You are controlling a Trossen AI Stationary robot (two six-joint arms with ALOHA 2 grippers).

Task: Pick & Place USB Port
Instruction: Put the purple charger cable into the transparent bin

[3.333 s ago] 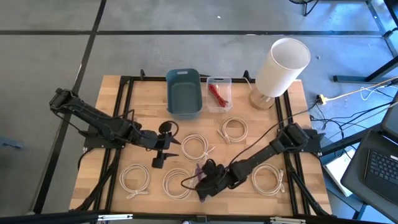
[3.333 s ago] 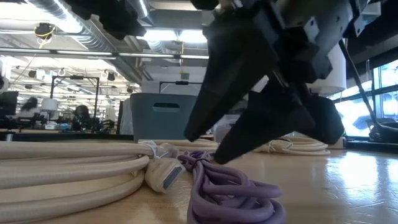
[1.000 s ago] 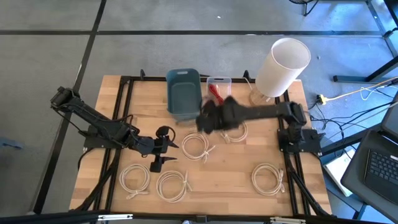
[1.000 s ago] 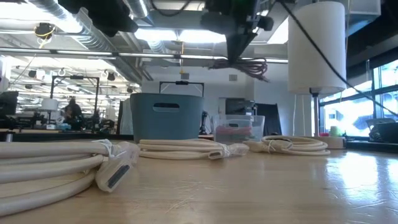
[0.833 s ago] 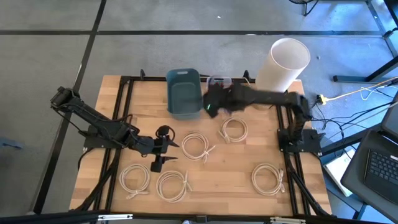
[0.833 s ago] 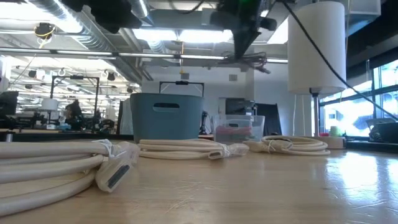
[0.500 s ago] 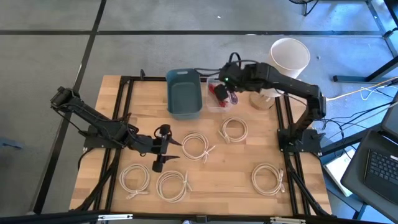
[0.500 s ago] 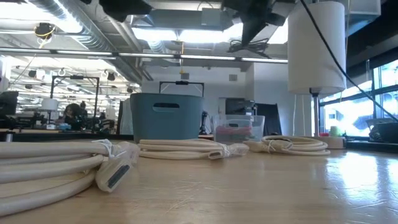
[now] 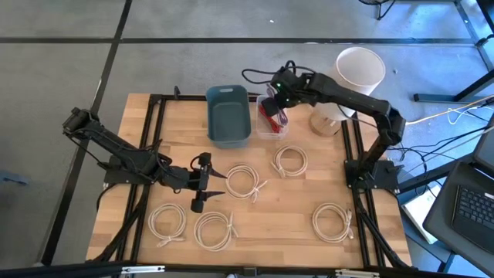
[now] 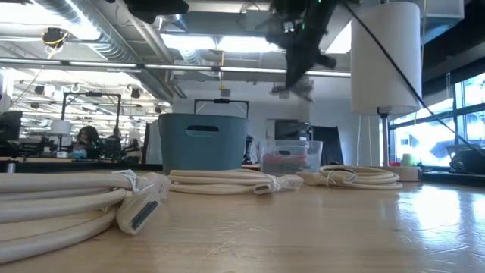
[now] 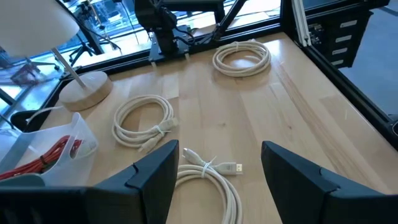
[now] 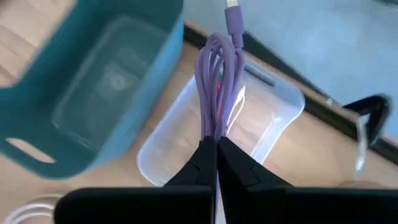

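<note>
A bundled purple USB cable (image 12: 214,81) hangs from my shut right gripper (image 12: 216,142), its plug (image 12: 233,18) at the free end. In the high view that gripper (image 9: 275,99) is over the clear container (image 9: 262,131) at the table's far side, which holds a red cable (image 9: 272,116). In the low view the purple cable (image 10: 297,91) hangs high above the container. The blue bin (image 9: 228,116) stands just left of the container. My left gripper (image 9: 202,184) waits open, well above the table's left middle, with nothing between its fingers. My right gripper pinches several strands of the purple cable bundle (image 12: 215,127) together between its two shut fingers, at one end of the bundle. The fingers slant downward from above. The rest of the bundle and its plug reach past the fingertips, lifted clear above the clear container.
Several white cable coils lie on the wood: one (image 9: 243,181) by my left gripper, one (image 9: 289,161) near the container, others (image 9: 332,220) along the near side. A white lamp (image 9: 351,81) stands at the far right corner. Black frame rails run along both table sides.
My right gripper has carried the purple cable from the table's near side toward the far edge and slightly right, past the blue bin's right side, to above the clear container. The cable has been lifted clear of the table.
</note>
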